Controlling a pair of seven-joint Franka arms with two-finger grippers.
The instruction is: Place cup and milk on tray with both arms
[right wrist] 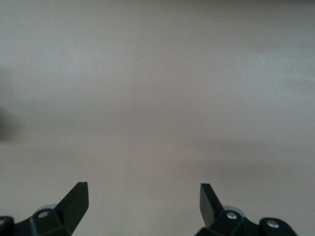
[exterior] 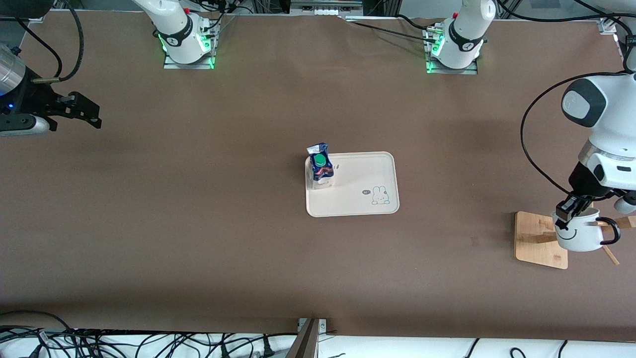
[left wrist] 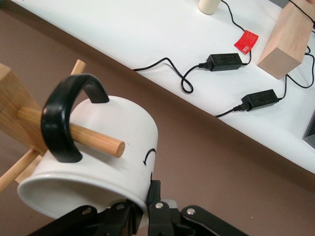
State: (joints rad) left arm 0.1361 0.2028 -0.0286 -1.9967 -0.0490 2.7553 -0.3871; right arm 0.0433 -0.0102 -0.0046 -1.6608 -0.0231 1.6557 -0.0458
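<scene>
Left tool (exterior: 568,213) clamped on cup (exterior: 579,233) rim (milk (exterior: 320,166) on tray (exterior: 357,209)); right tool (exterior: 94,114) apart.

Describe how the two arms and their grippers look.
Both arms are glossy white with dark-grey joint caps and black cables looping alongside. Their bases glow green. The left gripper and the right gripper are black, two-fingered, with angular fingers and silver screws at the knuckles.
</scene>
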